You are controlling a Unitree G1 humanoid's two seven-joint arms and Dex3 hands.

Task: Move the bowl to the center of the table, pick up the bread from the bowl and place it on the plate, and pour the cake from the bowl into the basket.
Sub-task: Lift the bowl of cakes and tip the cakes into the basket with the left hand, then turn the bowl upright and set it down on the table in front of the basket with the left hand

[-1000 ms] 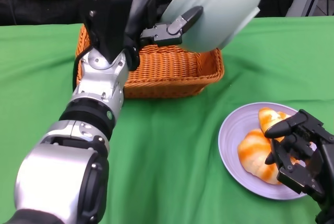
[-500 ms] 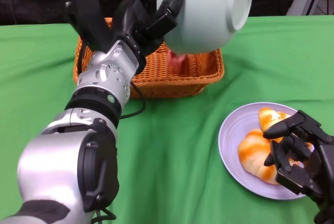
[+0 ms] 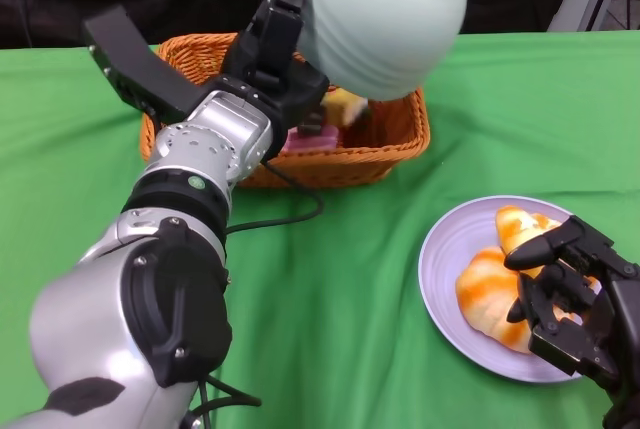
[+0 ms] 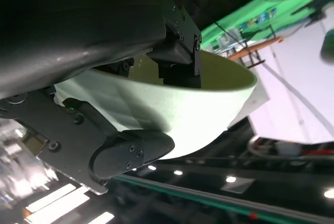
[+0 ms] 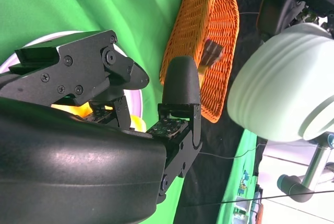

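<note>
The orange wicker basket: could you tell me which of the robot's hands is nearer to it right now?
Left. The left hand holds the upturned pale green bowl right above the orange wicker basket; the right hand hovers over the lilac plate, well away.

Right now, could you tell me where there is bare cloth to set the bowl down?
The widest free patch is the green cloth between the basket, the plate and the left forearm. Cloth right of the basket is also bare. The plate holds bread under the right hand; the basket sits under the bowl the left hand holds.
</note>
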